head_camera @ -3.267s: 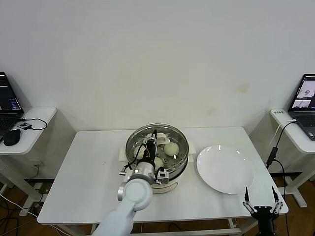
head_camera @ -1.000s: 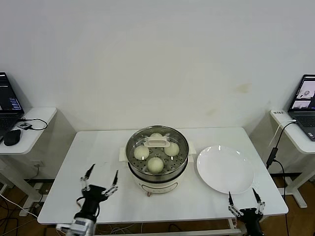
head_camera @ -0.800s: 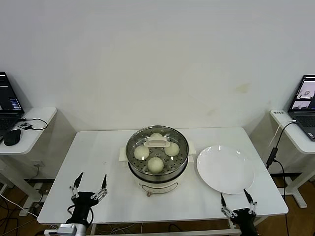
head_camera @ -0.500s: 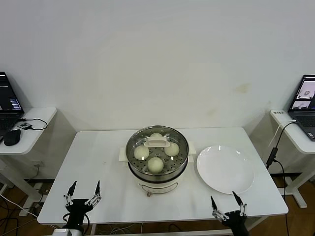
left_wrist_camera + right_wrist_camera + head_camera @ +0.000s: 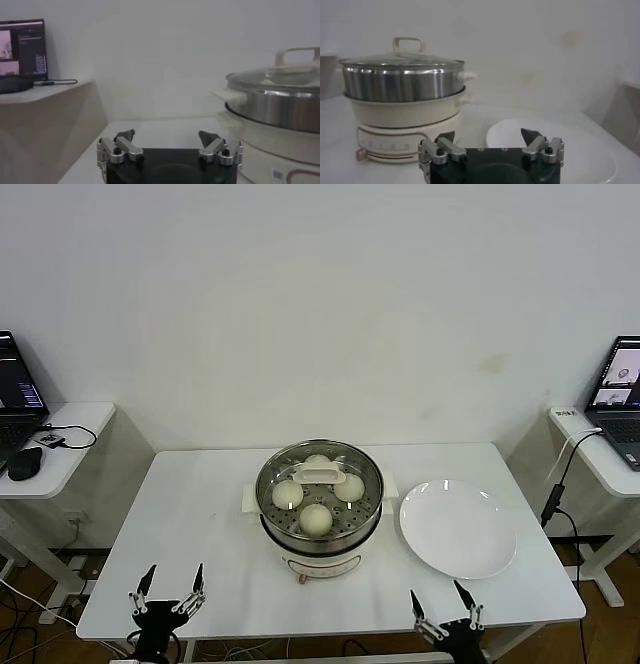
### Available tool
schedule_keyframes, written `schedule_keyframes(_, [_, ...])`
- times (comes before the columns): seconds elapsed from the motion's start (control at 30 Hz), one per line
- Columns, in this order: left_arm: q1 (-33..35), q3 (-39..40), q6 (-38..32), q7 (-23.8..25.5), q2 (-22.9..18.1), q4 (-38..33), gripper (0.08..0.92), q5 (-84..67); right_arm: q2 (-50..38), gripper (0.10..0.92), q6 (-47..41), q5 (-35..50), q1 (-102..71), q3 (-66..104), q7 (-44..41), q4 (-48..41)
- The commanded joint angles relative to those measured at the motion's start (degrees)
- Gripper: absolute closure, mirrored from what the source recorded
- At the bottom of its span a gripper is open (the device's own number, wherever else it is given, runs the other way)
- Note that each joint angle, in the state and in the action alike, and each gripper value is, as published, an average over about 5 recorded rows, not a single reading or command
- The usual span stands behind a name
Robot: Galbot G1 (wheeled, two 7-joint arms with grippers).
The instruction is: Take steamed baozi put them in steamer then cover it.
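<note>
Jaws of both grippers wide, empty.

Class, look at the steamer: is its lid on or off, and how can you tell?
On. The cover sits level on the steamer rim, handle up; four steamed baozi show through the glass. Both grippers, left and right, hang open at the table's near edge.

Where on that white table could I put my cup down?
The table's left half, beside the steamer, is bare; so is the front strip. The right side is crowded by the white plate.
</note>
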Motion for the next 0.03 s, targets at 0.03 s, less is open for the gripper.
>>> schedule_keyframes(0.03, [0.8, -0.3, -0.3, 0.4, -0.7, 0.1, 0.177, 0.6, -0.6, 0.203, -0.9, 0.1, -0.8, -1.8, 0.9, 0.7])
